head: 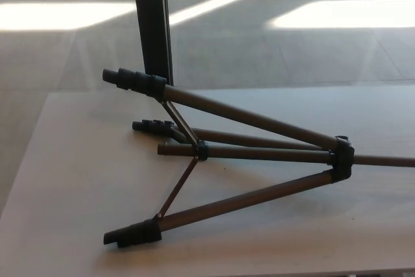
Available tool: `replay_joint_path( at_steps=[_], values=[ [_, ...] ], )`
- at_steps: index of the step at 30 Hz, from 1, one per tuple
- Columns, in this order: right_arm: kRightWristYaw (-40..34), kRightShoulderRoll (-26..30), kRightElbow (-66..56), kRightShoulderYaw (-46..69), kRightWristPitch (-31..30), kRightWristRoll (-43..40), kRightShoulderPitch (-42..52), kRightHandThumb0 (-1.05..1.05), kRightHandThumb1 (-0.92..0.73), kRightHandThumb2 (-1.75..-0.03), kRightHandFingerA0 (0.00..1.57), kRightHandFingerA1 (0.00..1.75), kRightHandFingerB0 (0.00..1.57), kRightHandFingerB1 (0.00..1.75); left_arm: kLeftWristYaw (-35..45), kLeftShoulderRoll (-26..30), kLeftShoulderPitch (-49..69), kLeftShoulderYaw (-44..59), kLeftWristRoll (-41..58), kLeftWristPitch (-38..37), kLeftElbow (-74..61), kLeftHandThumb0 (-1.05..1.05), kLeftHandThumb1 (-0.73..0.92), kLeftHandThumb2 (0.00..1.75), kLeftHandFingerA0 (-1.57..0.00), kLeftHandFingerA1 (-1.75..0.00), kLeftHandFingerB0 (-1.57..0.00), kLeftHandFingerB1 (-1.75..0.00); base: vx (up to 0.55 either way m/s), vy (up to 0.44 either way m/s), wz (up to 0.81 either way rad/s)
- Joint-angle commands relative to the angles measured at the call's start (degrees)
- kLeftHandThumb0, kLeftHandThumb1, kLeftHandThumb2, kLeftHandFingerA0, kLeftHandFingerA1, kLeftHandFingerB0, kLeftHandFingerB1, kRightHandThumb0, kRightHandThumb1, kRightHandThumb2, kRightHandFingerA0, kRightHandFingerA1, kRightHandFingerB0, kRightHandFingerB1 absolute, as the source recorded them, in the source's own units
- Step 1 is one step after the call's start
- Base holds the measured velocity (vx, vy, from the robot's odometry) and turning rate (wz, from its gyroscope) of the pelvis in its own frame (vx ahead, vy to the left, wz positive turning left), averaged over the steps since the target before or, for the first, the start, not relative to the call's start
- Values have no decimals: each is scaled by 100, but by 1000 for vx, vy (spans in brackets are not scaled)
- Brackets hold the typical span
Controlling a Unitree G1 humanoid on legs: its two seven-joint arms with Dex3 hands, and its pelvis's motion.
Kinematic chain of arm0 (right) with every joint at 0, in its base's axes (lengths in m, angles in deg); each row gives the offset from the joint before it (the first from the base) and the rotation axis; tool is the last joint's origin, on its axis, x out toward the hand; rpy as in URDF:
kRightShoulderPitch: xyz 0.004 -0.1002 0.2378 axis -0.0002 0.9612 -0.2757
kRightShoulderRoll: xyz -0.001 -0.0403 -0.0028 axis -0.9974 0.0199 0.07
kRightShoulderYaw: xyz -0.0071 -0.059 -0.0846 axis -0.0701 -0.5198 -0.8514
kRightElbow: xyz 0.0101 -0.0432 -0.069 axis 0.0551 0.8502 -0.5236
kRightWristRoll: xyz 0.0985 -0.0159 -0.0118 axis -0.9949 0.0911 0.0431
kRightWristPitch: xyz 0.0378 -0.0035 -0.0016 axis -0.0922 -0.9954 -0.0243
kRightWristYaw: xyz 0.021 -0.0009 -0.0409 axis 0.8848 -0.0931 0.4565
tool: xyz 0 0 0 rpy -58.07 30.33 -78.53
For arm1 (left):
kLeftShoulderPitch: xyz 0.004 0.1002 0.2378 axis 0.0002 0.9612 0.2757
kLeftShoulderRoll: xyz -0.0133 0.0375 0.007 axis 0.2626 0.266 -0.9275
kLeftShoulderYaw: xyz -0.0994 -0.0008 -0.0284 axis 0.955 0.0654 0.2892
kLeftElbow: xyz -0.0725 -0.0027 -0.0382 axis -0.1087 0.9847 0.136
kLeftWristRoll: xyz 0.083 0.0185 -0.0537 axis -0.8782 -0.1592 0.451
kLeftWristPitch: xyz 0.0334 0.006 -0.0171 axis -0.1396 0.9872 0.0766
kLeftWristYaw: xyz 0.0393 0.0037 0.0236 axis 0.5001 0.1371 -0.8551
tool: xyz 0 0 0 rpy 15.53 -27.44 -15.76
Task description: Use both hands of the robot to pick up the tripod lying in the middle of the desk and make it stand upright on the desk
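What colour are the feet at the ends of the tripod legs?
Black. The feet of the tripod show best in the head view; the leg tubes are brownish.

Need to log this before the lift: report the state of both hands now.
Left hand: not in view.
Right hand: not in view.
The tripod lies on its side on the desk, untouched by either hand.
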Motion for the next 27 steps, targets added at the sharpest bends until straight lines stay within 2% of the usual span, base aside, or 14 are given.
replay_joint_path(
  at_steps=[1, 2, 4, 5, 6, 9, 10, 11, 17, 18, 19, 21, 23, 27],
  values=[
    [-227, -39, -923, 1273, -1643, -1648, -5, -56, -55, -82, 14, 53, 21, 47, 657, 352, -60, 834, 1067, 649, -6, -71, 64, 59, -51, -86, -49, -69, 0, 0, 0],
    [-268, -54, -1127, 1445, -1876, -1839, 4, -62, -49, -80, 12, 50, 18, 44, 680, 357, -67, 846, 1058, 651, -1, -73, 47, 89, -55, -83, -48, -72, 0, 0, 0],
    [-421, 83, -1269, 1836, -2397, -2111, -99, -62, -51, -80, 17, 49, 13, 42, 733, 387, -147, 865, 1030, 653, 49, -72, 47, 90, -57, -84, -48, -72, 0, 0, 0],
    [-396, 50, -1499, 1678, -2059, -1850, -4, -64, -65, -58, 30, 49, 30, 38, 763, 367, -141, 909, 1057, 541, 24, -75, 48, 90, -55, -84, -49, -73, 0, 0, 0],
    [-537, -69, -1706, 1839, -2065, -2019, -41, -60, -65, -59, 34, 52, 26, 38, 738, 345, -140, 1038, 1177, 619, -43, -72, 63, 59, -53, -88, -48, -72, 0, 0, 0],
    [-527, -82, -2164, 1970, -1795, -2052, -129, -61, -68, -61, 48, 56, 27, 35, 348, 201, -275, 1439, 1524, 890, -779, -71, 67, 60, -64, -83, -61, -69, 0, 0, 0],
    [-481, -20, -2286, 1991, -1920, -2069, -121, -66, -56, -90, 48, 63, 24, 48, 365, 119, -254, 1544, 1650, 910, -1093, -70, 68, 61, -56, -84, -57, -67, 0, 0, 0],
    [-454, -8, -2357, 2038, -1966, -2118, -146, -62, -55, -89, 46, 64, 24, 48, 376, 68, -274, 1627, 1728, 936, -1273, -69, 67, 61, -71, -86, -62, -69, 0, 0, 0],
    [-995, -442, -4080, 2059, -2269, -2369, -201, -62, -52, -90, 52, 66, 41, 54, 289, -145, -392, 1664, 1864, 1017, -2682, -73, 64, 60, -79, -62, -76, -51, 0, 0, 0],
    [-949, -469, -4307, 2034, -2277, -2466, -178, -58, -69, -61, 51, 60, 44, 43, 313, -169, -395, 1633, 1907, 1062, -2955, -73, 65, 60, -76, -62, -75, -51, 0, 0, 0],
    [-1116, -621, -4557, 2006, -2130, -2523, -311, -55, -64, -59, 63, 66, 56, 49, 385, -181, -417, 1538, 1914, 1009, -3315, -70, 73, 62, -73, -57, -71, -47, 0, 0, 0],
    [-1412, -847, -4831, 1989, -1944, -2548, -531, -55, -64, -59, 63, 66, 56, 49, 461, -195, -439, 1419, 1901, 934, -3740, -70, 73, 62, -73, -57, -71, -47, 0, 0, 0],
    [-1277, -979, -5312, 1647, -1643, -2505, -690, -54, -68, -60, 63, 73, 58, 51, 248, -202, -630, 1266, 2242, 1417, -5062, -71, 61, 60, -79, -48, -70, -45, 0, 0, 0],
    [-1280, -1264, -6146, 1085, -1608, -2450, -773, -56, -64, -59, 77, 79, 70, 58, 265, -14, -1114, 1001, 2513, 1658, -5999, -62, 61, 58, -67, -52, -56, -46, 0, 0, 0]
  ],
)
